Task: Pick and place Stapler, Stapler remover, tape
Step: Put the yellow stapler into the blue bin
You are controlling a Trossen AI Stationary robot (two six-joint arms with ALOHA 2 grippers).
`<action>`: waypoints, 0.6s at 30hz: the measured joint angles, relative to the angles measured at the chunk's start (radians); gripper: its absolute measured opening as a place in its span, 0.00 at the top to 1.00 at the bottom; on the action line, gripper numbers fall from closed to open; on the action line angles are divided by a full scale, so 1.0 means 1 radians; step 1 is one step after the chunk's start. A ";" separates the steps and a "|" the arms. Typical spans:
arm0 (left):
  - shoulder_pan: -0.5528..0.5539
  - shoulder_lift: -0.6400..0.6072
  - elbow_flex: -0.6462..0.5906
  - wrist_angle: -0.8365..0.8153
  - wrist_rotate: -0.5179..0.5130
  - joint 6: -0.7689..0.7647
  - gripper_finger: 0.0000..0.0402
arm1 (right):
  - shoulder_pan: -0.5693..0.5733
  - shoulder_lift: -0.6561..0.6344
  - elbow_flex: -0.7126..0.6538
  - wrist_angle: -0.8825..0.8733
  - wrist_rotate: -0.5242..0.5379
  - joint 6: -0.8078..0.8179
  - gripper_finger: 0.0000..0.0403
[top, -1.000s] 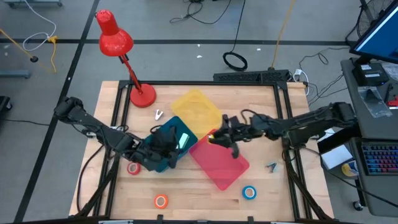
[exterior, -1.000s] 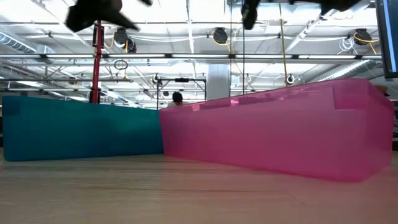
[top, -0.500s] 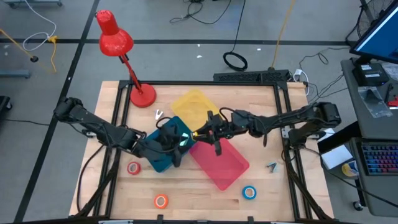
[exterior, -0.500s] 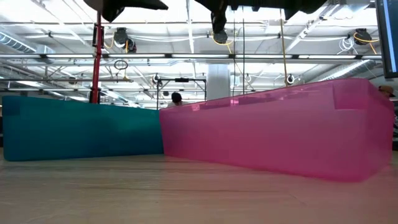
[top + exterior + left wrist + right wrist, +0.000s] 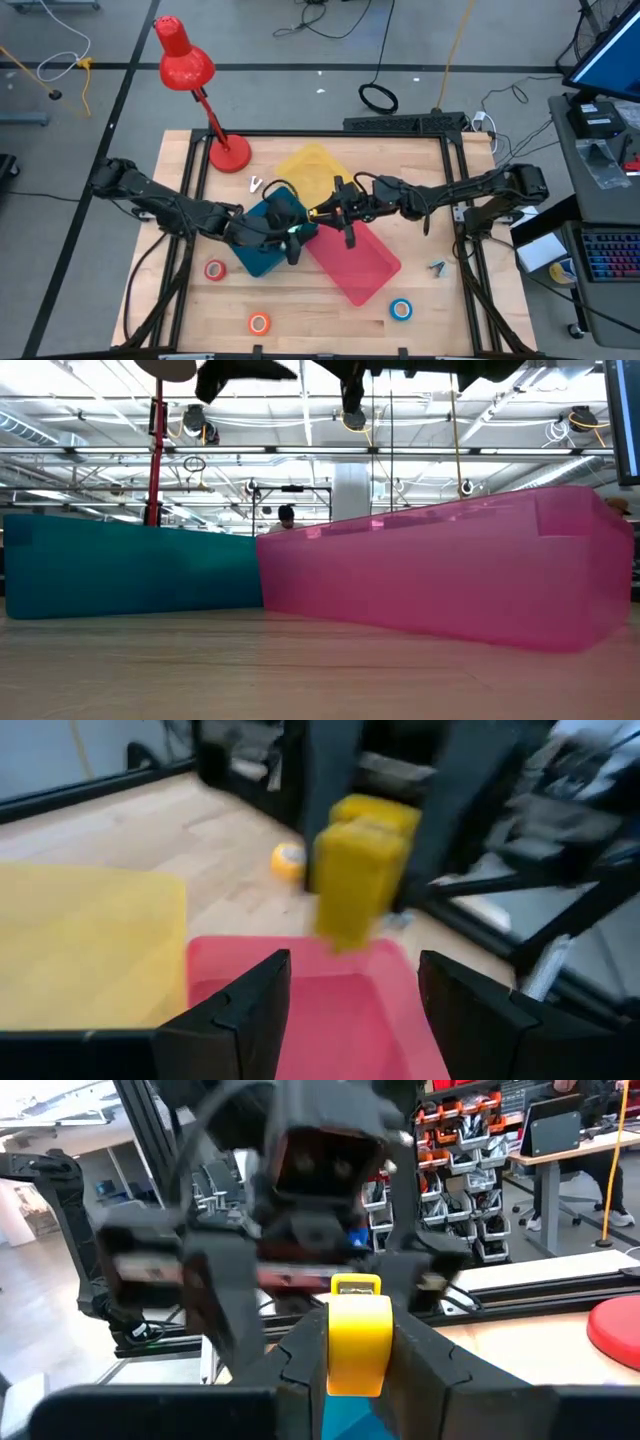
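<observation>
Stapler [image 5: 359, 1332] — yellow, clamped between the right gripper [image 5: 322, 213] fingers, above the meeting corners of the teal tray [image 5: 262, 256], yellow tray [image 5: 312, 168] and pink tray [image 5: 368, 270]. Left gripper [image 5: 293, 238] — fingers spread wide, empty, over the teal tray, facing the stapler. Tape rolls — red [image 5: 215, 270], orange [image 5: 259, 322], blue [image 5: 401, 309] on the table [image 5: 320, 315].

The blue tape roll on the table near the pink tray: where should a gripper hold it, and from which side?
Come from straight above: the blue tape roll lies flat on the table, hole upward, nothing close beside it. Probably pinch the ring wall, one finger inside the hole, one outside. The right gripper holds the yellow stapler.
</observation>
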 joint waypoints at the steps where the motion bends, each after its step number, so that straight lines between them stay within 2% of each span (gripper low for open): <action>1: 0.007 0.001 -0.002 0.002 0.005 0.009 0.46 | 0.000 0.000 0.000 0.000 0.000 0.001 0.82; 18: 0.040 -0.003 0.001 0.028 0.040 0.167 0.46 | 0.002 0.018 0.000 -0.014 -0.024 0.116 0.81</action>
